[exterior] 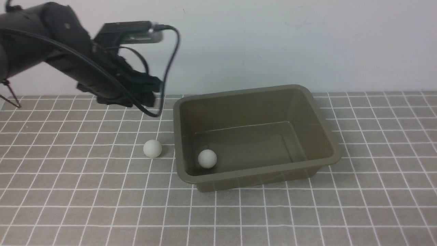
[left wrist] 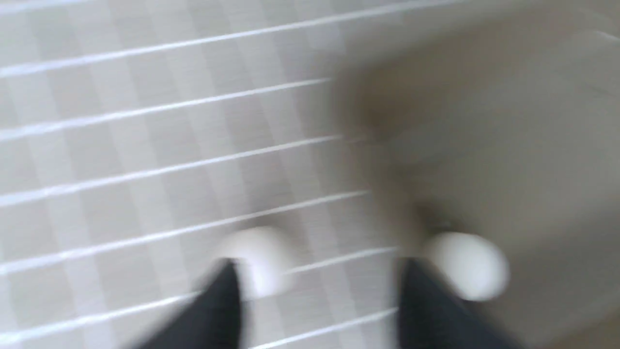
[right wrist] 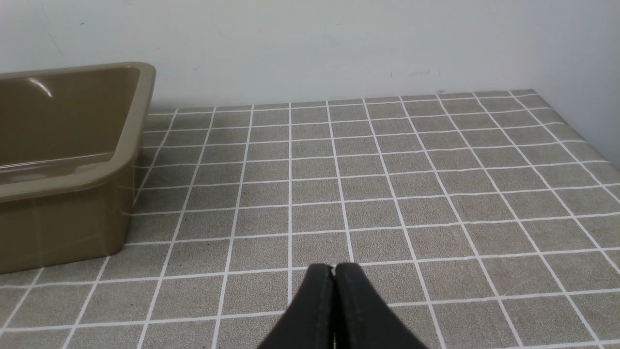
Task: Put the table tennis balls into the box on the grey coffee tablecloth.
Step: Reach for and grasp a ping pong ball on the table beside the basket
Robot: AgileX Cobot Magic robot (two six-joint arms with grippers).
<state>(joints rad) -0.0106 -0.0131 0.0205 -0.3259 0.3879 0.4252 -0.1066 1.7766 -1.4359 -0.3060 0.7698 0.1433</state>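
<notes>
One white table tennis ball (exterior: 152, 148) lies on the grey coffee tablecloth (exterior: 68, 191), just left of the box (exterior: 324, 130). The other ball (exterior: 207, 159) rests inside the olive-brown box at its near left corner. My left gripper (exterior: 153, 97) hangs in the air behind the loose ball, near the box's far left corner. The left wrist view is blurred. It shows the left gripper (left wrist: 319, 276) open and empty, the loose ball (left wrist: 264, 257) by one finger, and the boxed ball (left wrist: 467, 264) beyond the other. My right gripper (right wrist: 334, 271) is shut and empty above the cloth, to the right of the box (right wrist: 63, 145).
A pale wall (exterior: 273, 41) runs along the back of the table. The cloth ends at a wall on the far right (right wrist: 600, 72). The left arm's cable (exterior: 170, 61) loops down near the box's far left corner.
</notes>
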